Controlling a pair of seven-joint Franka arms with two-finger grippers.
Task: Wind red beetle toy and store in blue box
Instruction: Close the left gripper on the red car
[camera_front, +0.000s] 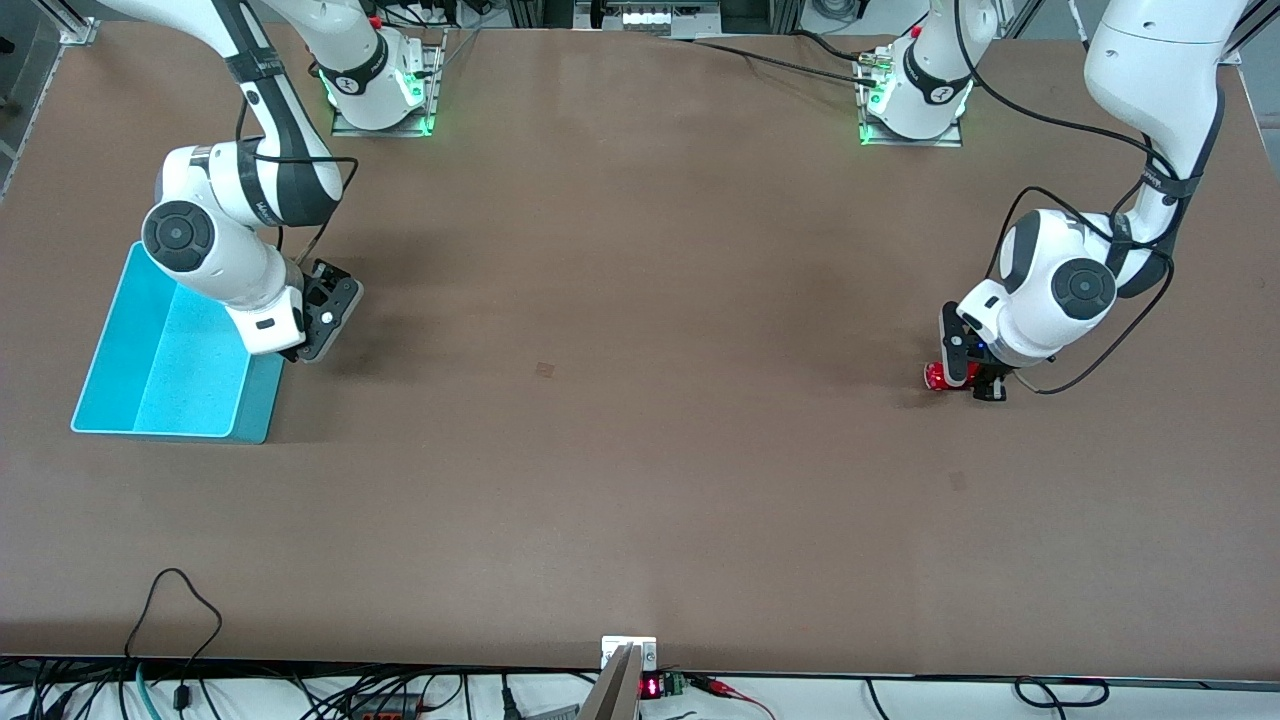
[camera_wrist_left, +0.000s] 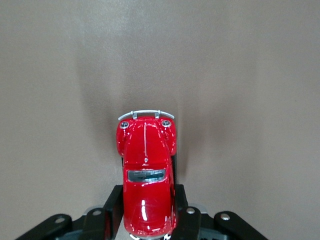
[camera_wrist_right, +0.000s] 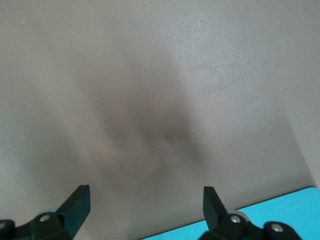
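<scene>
The red beetle toy (camera_wrist_left: 146, 170) sits on the table at the left arm's end, its silvery bumper pointing away from the wrist camera. My left gripper (camera_wrist_left: 148, 207) is down at the table and shut on the toy's rear half, one black finger against each side. In the front view only a bit of the red beetle toy (camera_front: 937, 375) shows beside the left gripper (camera_front: 972, 378). The blue box (camera_front: 165, 352) stands at the right arm's end. My right gripper (camera_front: 318, 330) waits beside the box's edge, open with nothing between its fingers (camera_wrist_right: 77, 202).
The blue box's rim (camera_wrist_right: 270, 207) shows as a cyan strip in the right wrist view. The two arm bases (camera_front: 385, 85) (camera_front: 915, 95) stand along the table's edge farthest from the front camera. Bare brown tabletop stretches between the toy and the box.
</scene>
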